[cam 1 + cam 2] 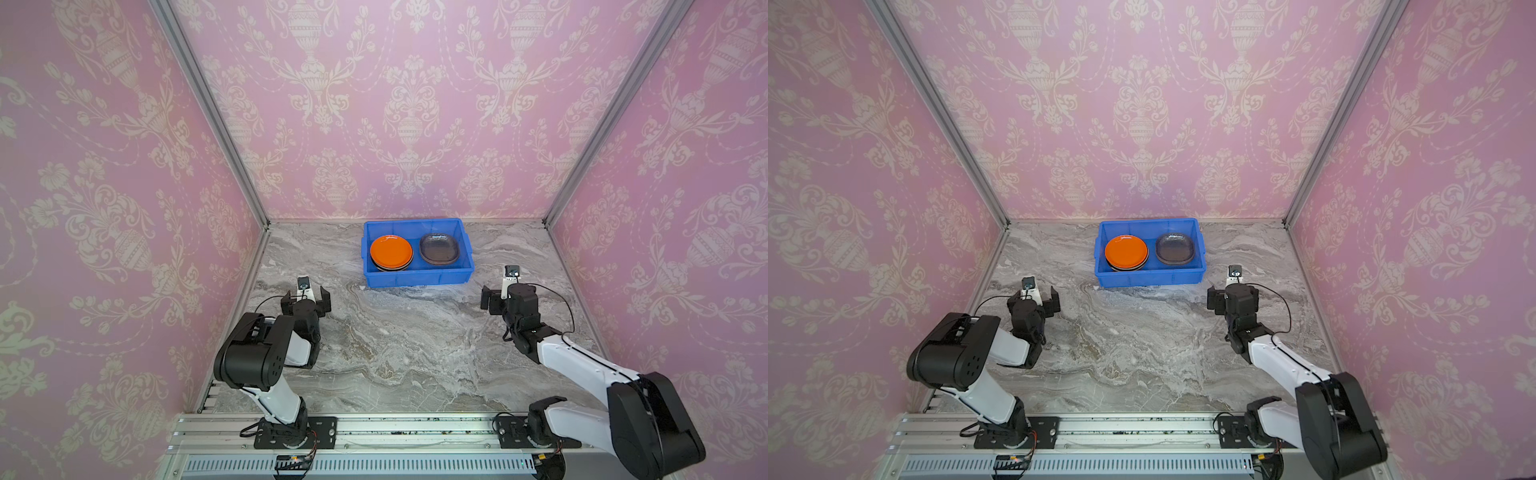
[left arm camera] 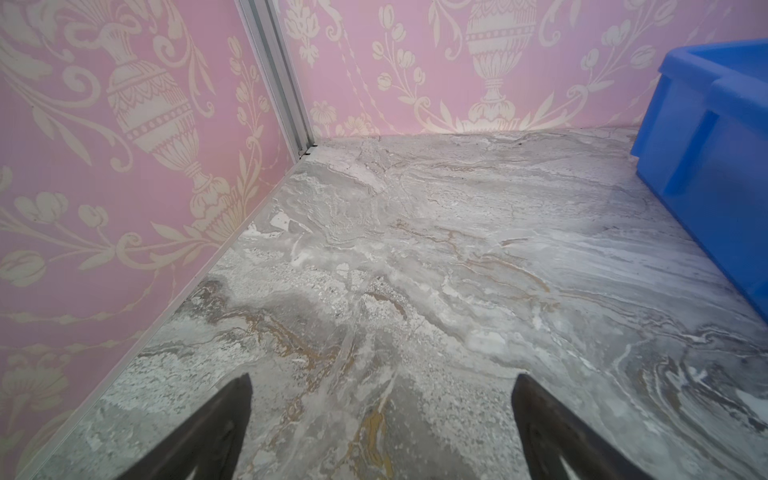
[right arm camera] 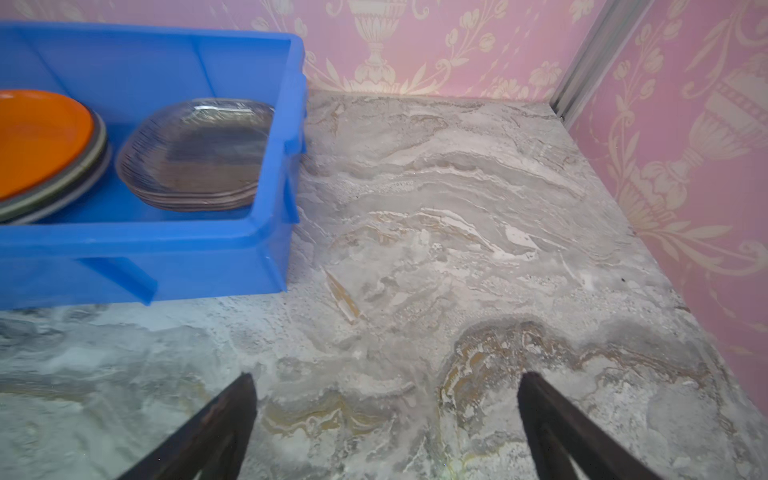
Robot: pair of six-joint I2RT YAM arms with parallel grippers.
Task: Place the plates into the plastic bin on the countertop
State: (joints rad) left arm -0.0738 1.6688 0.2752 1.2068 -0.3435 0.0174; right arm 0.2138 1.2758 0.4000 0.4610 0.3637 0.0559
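The blue plastic bin (image 1: pixel 415 277) (image 1: pixel 1150 276) stands at the back middle of the marble countertop (image 1: pixel 395 340). Inside it, an orange plate (image 1: pixel 391 250) (image 3: pixel 37 137) tops a stack of darker plates on the left. A stack of smoky glass plates (image 1: pixel 439 248) (image 3: pixel 199 149) lies on the right. My left gripper (image 1: pixel 306 296) (image 2: pixel 382 382) hovers over bare countertop in front of the bin and to its left, open and empty. On the other side, my right gripper (image 1: pixel 496 297) (image 3: pixel 386 382) hangs in front of the bin's right end, also open and empty. No plates show outside the bin.
Pink patterned walls (image 1: pixel 124 208) close in the left, back and right sides, with aluminium posts (image 1: pixel 552 220) at the back corners. Both arm bases sit on a metal rail (image 1: pixel 395 432) along the front edge. In the left wrist view the bin's end wall (image 2: pixel 715 137) shows.
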